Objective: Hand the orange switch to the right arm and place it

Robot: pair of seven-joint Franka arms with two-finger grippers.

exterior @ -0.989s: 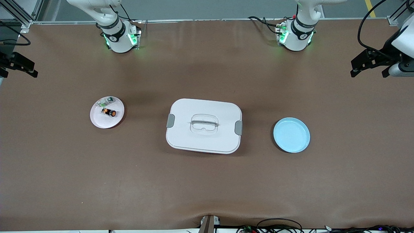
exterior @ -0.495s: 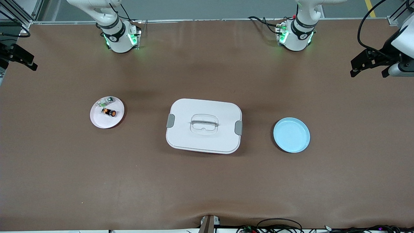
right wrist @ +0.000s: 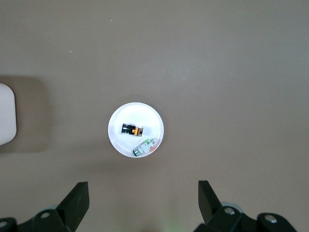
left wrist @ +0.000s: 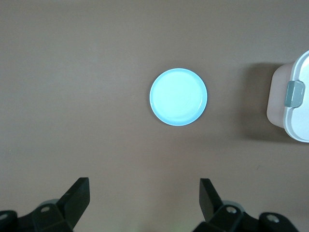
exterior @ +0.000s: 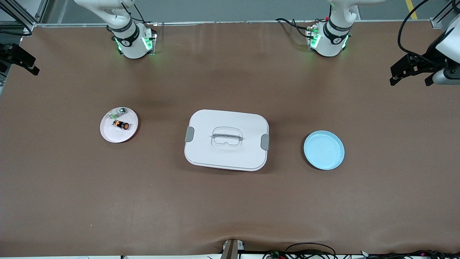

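Note:
The orange switch (exterior: 121, 125) is a tiny black cylinder with an orange cap. It lies on its side on a small white plate (exterior: 109, 135) toward the right arm's end of the table, and it shows in the right wrist view (right wrist: 132, 129) on the plate (right wrist: 118, 137). My right gripper (right wrist: 143, 193) is open and empty, high above the table edge at that end (exterior: 18, 68). My left gripper (left wrist: 143, 193) is open and empty, high over the left arm's end (exterior: 409, 80). A light blue plate (exterior: 324, 150) lies empty below it (left wrist: 178, 96).
A small clear-and-green part (exterior: 118, 113) lies on the white plate beside the switch (right wrist: 144, 146). A white lidded box (exterior: 226, 154) with grey latches and a handle stands in the middle of the table, between the two plates (left wrist: 299, 116).
The right gripper has shifted slightly upward in the front view at its end of the table. The left gripper has barely moved. The switch and plates are unmoved.

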